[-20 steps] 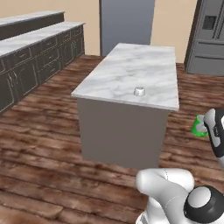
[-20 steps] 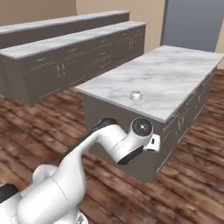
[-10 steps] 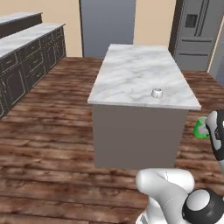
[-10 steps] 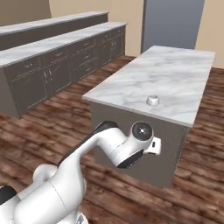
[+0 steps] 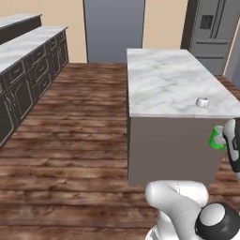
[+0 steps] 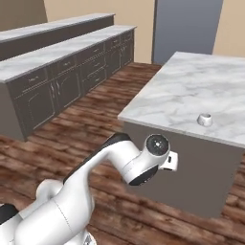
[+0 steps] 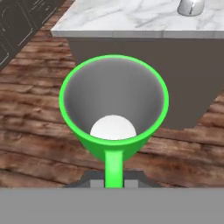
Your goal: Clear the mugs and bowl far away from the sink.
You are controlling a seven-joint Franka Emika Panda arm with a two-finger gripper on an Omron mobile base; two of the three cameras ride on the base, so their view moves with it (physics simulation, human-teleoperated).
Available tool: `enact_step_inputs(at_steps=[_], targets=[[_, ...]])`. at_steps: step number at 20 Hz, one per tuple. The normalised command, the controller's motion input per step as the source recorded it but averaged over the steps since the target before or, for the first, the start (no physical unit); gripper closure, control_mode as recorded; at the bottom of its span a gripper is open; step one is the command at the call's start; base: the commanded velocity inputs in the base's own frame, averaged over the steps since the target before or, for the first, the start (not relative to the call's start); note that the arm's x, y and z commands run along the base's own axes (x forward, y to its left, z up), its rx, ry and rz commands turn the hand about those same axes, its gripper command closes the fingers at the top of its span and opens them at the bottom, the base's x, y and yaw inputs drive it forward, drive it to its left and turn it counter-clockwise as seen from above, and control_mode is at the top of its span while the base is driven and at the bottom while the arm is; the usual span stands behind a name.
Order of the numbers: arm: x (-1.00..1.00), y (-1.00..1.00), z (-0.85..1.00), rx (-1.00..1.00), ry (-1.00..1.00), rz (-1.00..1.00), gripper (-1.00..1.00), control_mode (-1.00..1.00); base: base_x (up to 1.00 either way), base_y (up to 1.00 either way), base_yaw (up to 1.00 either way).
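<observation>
The claw is clenched on the handle of the green mug, carrying it in the air with its mouth open toward the hand camera. In the left base view the green mug hangs beside the near end of the marble island. A small white mug sits on the island top, near that edge.

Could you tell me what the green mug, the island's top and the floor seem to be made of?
Green mug: looks like glazed ceramic or plastic, bright green outside, smooth grey inside; the render leaves it open.
Island top: seemingly polished marble, white with grey veining and a soft sheen.
Floor: apparently wood planks, dark brown with visible grain and board seams.
</observation>
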Motion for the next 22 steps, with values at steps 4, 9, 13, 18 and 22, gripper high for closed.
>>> enact_step_inputs(at_steps=[4,9,13,18,22], targets=[[0.00,0.00,0.00,0.00,0.00,0.00,1.00,1.00,0.89,0.62,-0.14],[0.00,0.00,0.00,0.00,0.00,0.00,1.00,1.00,0.84,0.25,-0.09],[0.00,0.00,0.00,0.00,0.00,0.00,1.00,1.00,0.29,-0.17,-0.14],[0.00,0.00,0.00,0.00,0.00,0.00,1.00,1.00,0.00,-0.61,-0.11],[0.00,0.00,0.00,0.00,0.00,0.00,1.00,1.00,0.04,-0.01,0.00]])
